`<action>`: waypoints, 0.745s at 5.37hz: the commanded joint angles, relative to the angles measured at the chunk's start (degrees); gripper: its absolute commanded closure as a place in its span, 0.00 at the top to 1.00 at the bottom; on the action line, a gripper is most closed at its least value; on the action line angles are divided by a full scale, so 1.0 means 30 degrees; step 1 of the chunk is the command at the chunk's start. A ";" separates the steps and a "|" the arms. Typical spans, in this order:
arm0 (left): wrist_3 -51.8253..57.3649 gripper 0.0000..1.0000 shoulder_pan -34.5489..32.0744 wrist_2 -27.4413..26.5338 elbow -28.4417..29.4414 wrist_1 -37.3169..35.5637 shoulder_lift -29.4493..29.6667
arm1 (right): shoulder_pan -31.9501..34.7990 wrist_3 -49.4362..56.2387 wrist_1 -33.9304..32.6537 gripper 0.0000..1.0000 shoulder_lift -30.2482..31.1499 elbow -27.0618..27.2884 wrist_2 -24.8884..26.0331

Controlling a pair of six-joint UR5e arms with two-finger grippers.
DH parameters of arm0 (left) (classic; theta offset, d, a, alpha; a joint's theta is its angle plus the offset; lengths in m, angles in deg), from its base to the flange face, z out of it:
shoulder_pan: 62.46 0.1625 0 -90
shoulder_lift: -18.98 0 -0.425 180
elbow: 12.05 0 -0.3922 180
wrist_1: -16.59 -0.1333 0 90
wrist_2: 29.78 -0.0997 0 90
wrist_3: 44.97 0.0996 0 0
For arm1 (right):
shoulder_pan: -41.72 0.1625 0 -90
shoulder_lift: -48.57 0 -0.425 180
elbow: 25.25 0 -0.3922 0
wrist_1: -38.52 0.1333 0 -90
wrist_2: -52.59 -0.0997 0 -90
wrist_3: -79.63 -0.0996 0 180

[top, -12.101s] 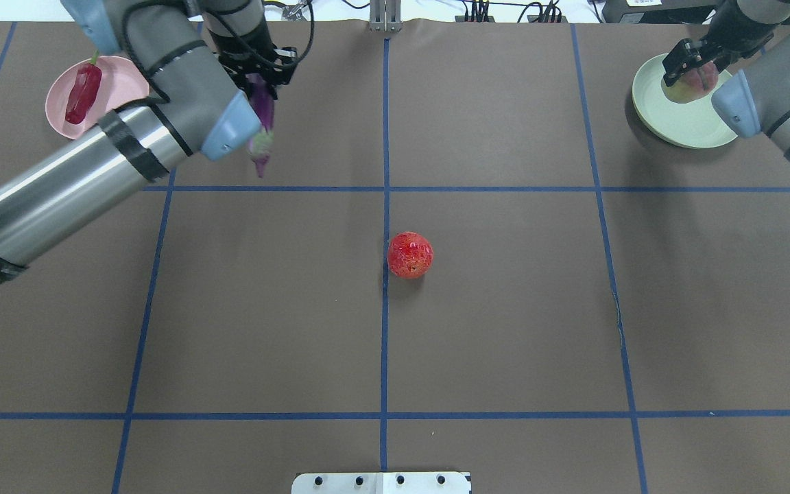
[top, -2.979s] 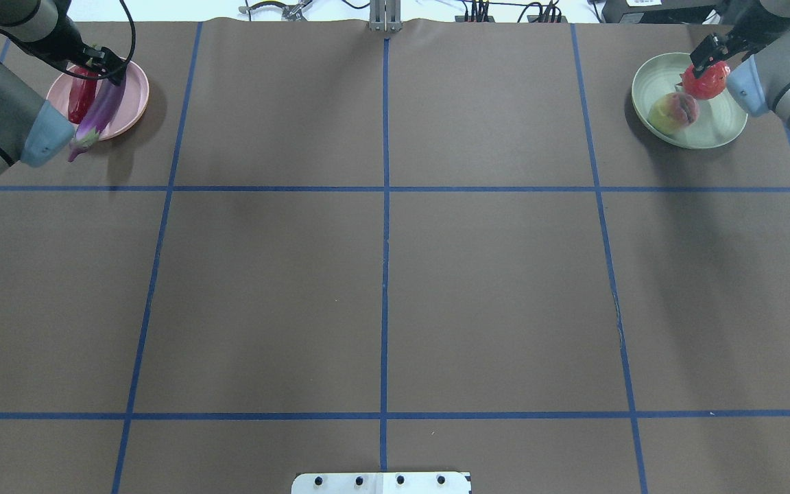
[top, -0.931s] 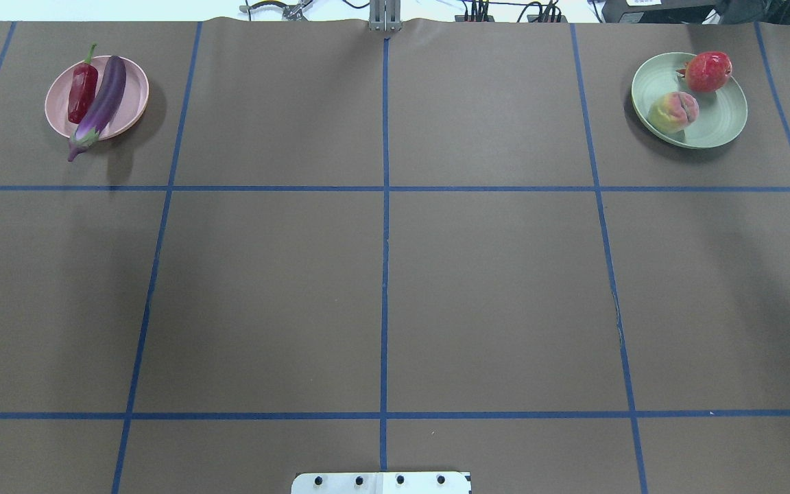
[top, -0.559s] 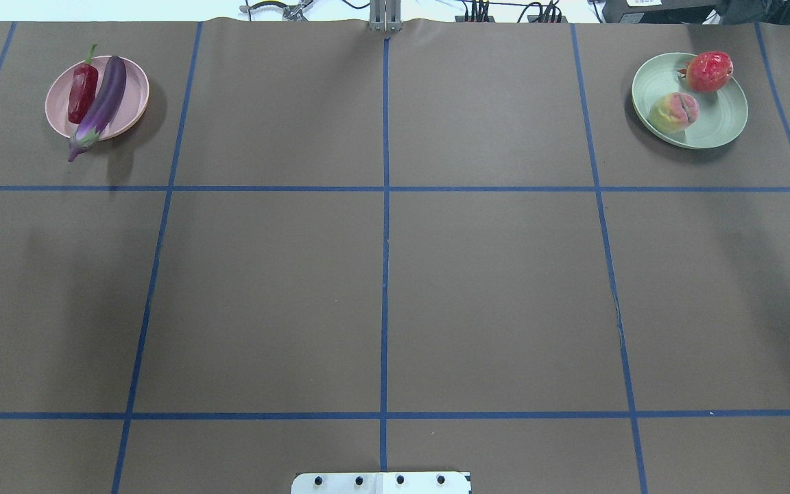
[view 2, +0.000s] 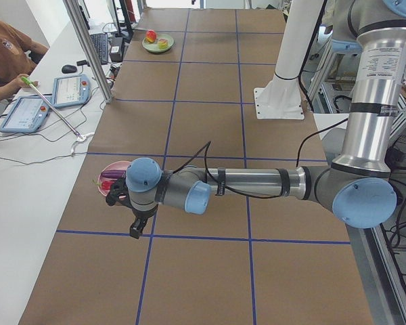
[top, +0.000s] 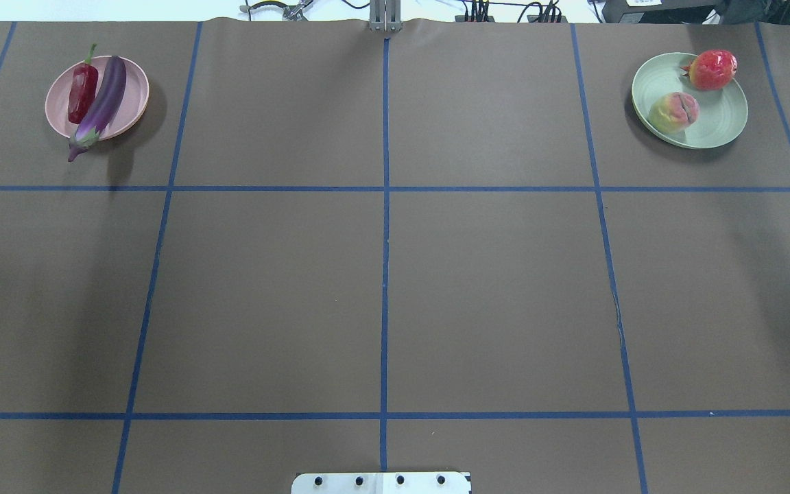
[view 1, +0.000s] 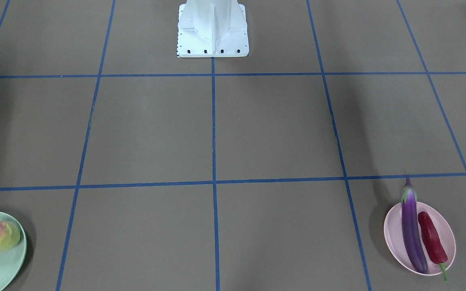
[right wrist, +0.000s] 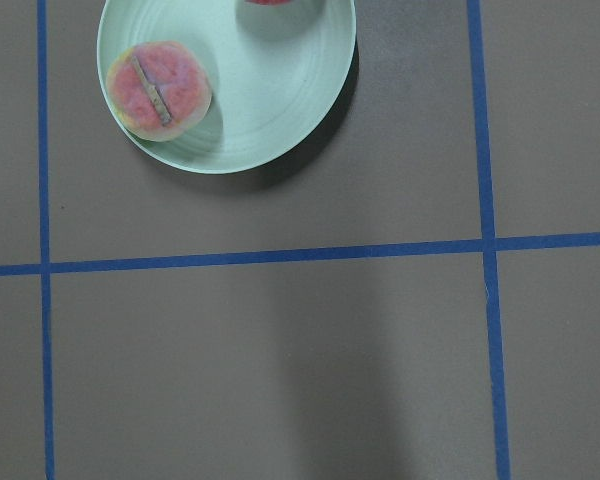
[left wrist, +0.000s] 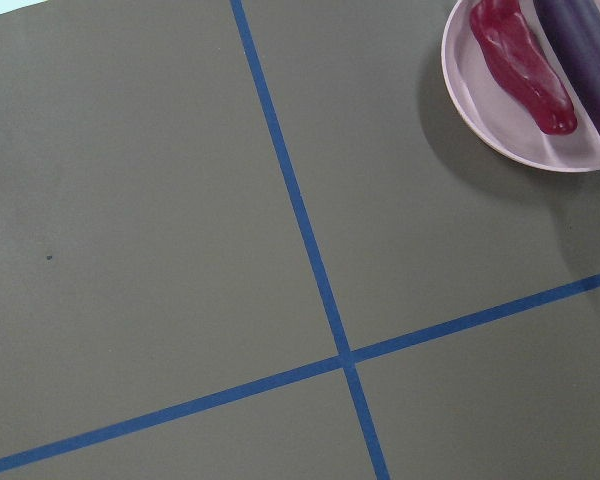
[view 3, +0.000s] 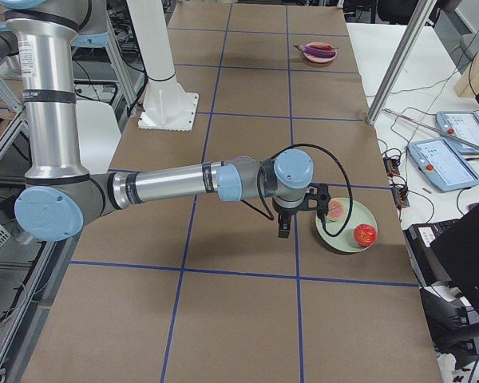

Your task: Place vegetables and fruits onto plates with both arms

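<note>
Eggplant: on pink plate, near left gripper.
Peach: on green plate, near right gripper.
Gripper openings: both open.
Surface: brown, blue grid.

1. Plates: two total, so one pale pink plate and one mint green plate.
2. Veggies: two, that's one purple eggplant plus one red chili pepper.
3. Fruits: also two, one bumpy red-orange fruit and one peach.
4. So that's four pieces of produce, two per plate.
5. Robot arms: two, the left arm and the right arm.
6. White base: just one.
7. Off to the side: two tablets, one nearer and one farther, and one person.
</note>
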 commanded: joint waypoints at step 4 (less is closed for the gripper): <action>0.3900 1.00 -0.0590 -0.2369 -0.0563 -0.3432 -0.0684 | 0.0031 0.0001 -0.0002 1.00 0.0096 0.0104 0.0001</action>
